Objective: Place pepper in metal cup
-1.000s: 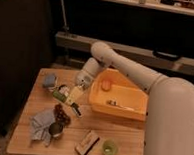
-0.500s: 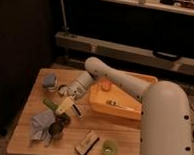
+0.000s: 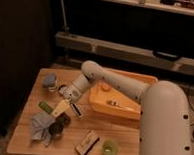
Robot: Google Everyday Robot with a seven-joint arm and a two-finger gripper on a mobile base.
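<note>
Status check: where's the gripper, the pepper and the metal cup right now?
Gripper shut on pepper, low over the table's left side. Metal cup just below it, beside the blue cloth. Grapes sit at the cup's rim.

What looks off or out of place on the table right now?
Nothing spilled or broken. The gripper, shut on the pepper, hangs over the crumpled cloth just left of the metal cup. The yellow bin sits at the table's right.

gripper: closed gripper [image 3: 59, 108] hung over the left half of the wooden table [image 3: 121, 139], crowded by cloth and cups.
free room: table's front edge, left of the wooden block [image 3: 87, 142], lay bare.
obstacle: orange plastic tray [image 3: 119, 108] filled the right rear.
</note>
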